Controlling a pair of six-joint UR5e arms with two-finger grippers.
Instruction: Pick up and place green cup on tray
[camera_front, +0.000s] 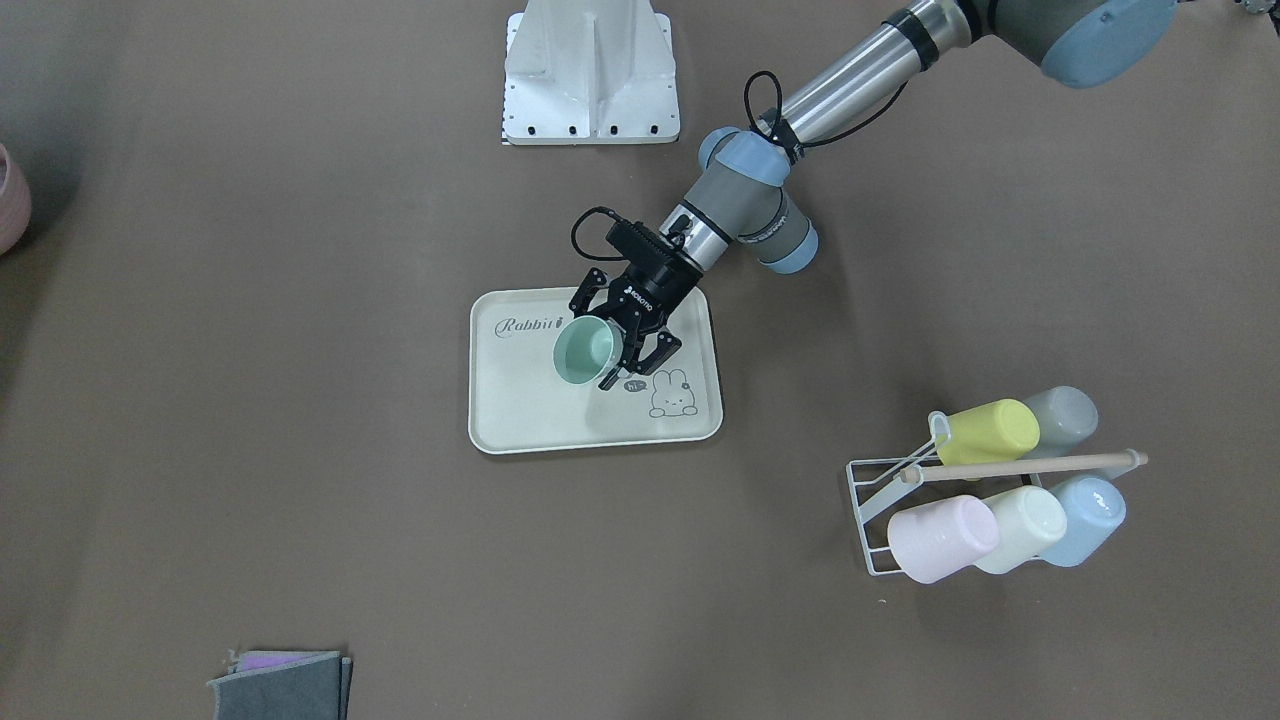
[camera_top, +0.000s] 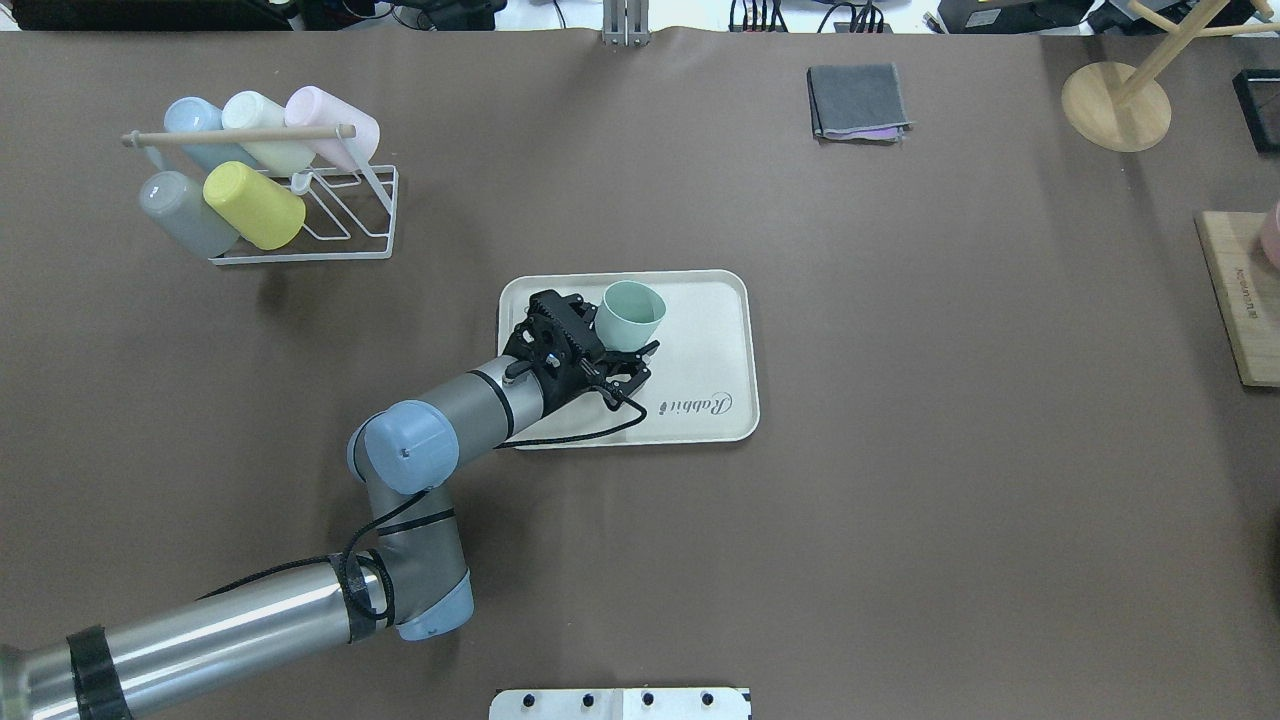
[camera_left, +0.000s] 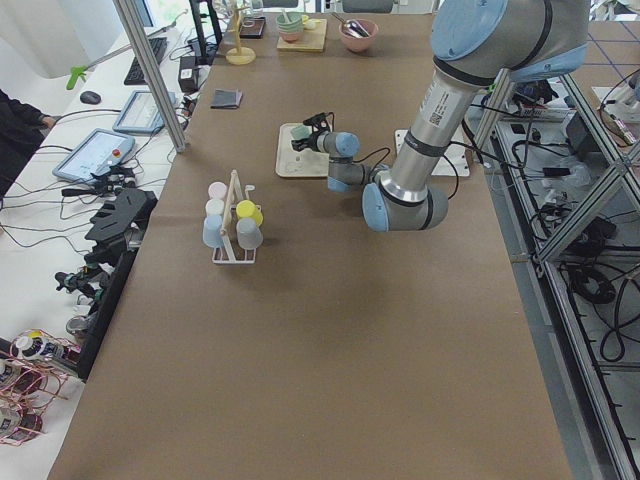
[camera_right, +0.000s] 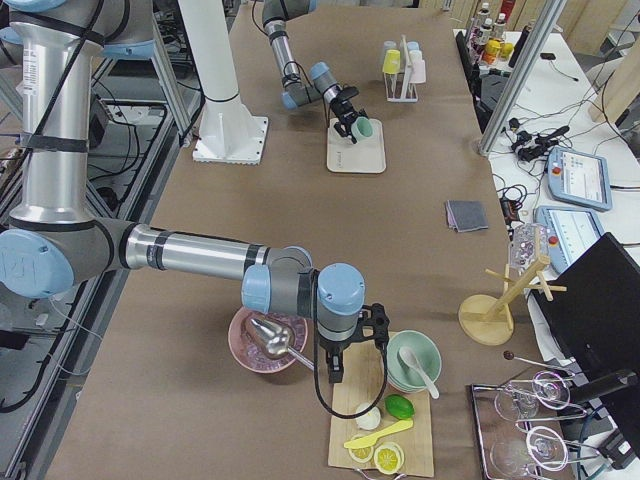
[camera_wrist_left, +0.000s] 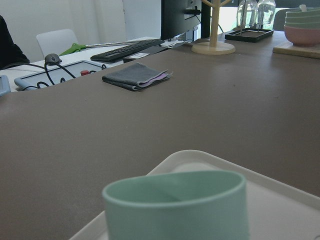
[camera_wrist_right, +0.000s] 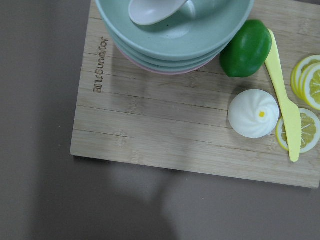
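Note:
The mint green cup (camera_front: 585, 350) is in my left gripper (camera_front: 595, 345), tilted, with its mouth turned away from the robot. It hangs over the cream "Rabbit" tray (camera_front: 540, 410). In the overhead view the cup (camera_top: 632, 312) is over the tray's (camera_top: 710, 320) far side, near the middle, with the left gripper (camera_top: 622, 330) shut on it. The left wrist view shows the cup (camera_wrist_left: 175, 205) close up above the tray rim (camera_wrist_left: 280, 200). The right gripper (camera_right: 336, 372) shows only in the exterior right view, over a wooden board; it is open.
A white wire rack (camera_top: 300, 215) with several pastel cups stands left of the tray. A folded grey cloth (camera_top: 858, 102) lies at the far side. The wooden board (camera_wrist_right: 190, 135) under the right wrist holds stacked bowls (camera_wrist_right: 175, 30), a lime, a bun and lemon slices.

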